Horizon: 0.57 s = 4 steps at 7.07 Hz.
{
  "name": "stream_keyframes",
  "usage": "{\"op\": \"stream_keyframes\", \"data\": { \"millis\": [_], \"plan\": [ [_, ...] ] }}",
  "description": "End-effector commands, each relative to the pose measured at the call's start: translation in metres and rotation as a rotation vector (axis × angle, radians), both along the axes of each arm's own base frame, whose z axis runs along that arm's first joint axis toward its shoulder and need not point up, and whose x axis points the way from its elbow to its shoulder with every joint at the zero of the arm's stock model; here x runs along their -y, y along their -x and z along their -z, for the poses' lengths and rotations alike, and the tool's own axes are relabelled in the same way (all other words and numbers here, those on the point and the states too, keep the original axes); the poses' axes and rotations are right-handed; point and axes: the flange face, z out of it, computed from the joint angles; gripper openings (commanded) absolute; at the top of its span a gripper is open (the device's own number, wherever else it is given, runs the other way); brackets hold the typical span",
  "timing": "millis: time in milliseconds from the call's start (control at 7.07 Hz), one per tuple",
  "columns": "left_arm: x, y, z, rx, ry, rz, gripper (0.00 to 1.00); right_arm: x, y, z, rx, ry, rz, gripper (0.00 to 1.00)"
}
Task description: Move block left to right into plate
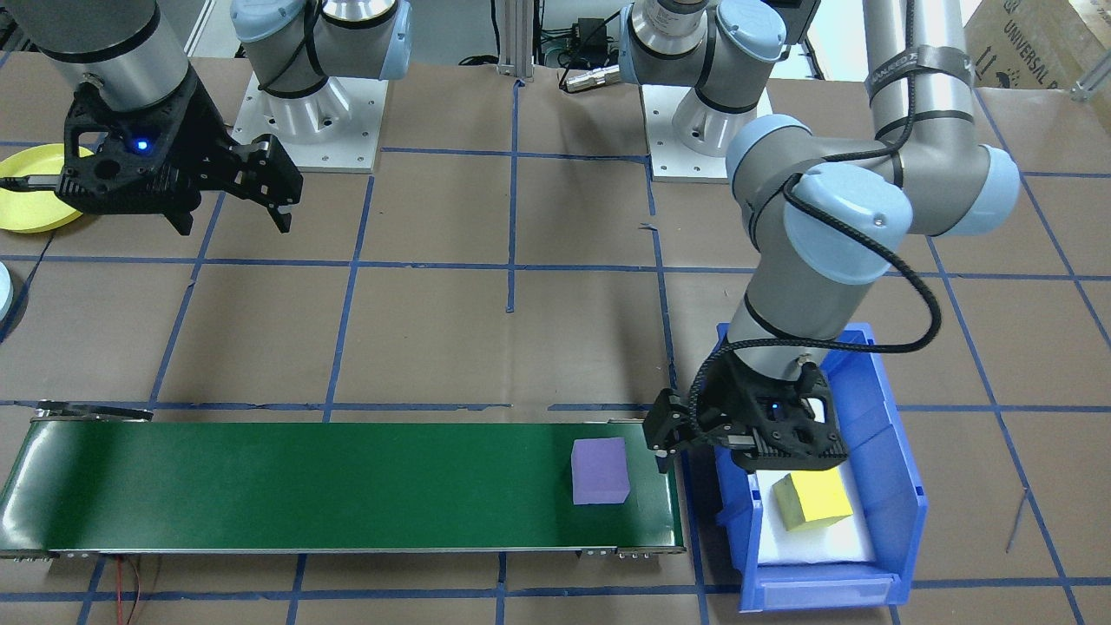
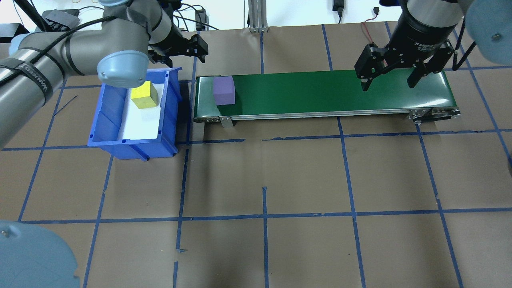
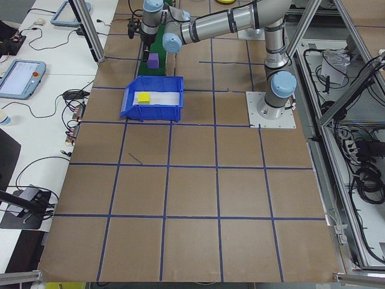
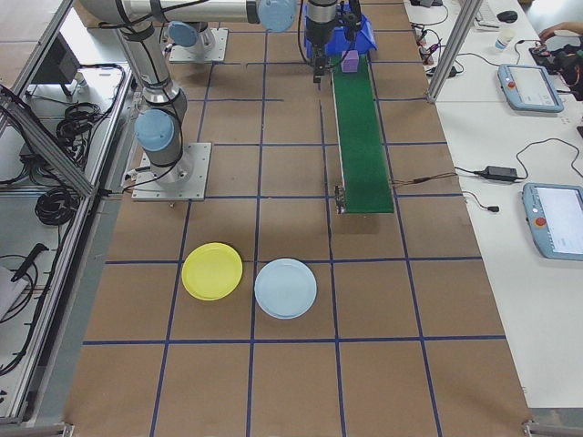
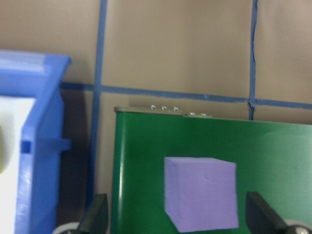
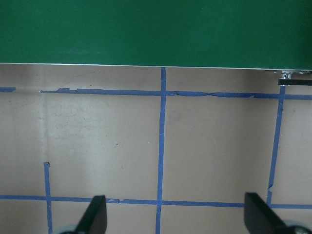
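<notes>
A purple foam block lies on the green conveyor belt, at the end beside the blue bin. My left gripper hangs open by that belt end and the bin's corner. In the left wrist view the purple block sits just ahead of the spread fingertips, untouched. A yellow block rests on white padding inside the bin. My right gripper is open and empty above the bare table beside the belt. The yellow plate lies on the table past the belt's other end, partly hidden behind the right gripper in the front view.
A light blue plate lies right next to the yellow one. The table is brown paper with a blue tape grid. The two arm bases stand on white plates at the robot's side of the table.
</notes>
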Motion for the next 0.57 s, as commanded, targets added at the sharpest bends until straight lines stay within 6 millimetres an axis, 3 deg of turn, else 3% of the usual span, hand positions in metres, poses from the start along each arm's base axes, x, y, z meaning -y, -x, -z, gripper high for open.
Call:
{"op": "stream_keyframes", "data": {
  "millis": [0, 141, 424],
  "plan": [
    [0.014, -0.089, -0.003, 0.037, 0.016, -0.020, 1.00, 0.000, 0.000, 0.000, -0.001, 0.000, 0.000, 1.00],
    [0.018, -0.104, 0.004, 0.056, 0.009, -0.032, 1.00, 0.000, 0.001, 0.001, -0.001, -0.003, 0.001, 1.00],
    [0.033, -0.123, 0.042, 0.071, -0.020, -0.049, 1.00, 0.001, 0.002, 0.000, -0.003, 0.001, 0.003, 1.00]
  ]
}}
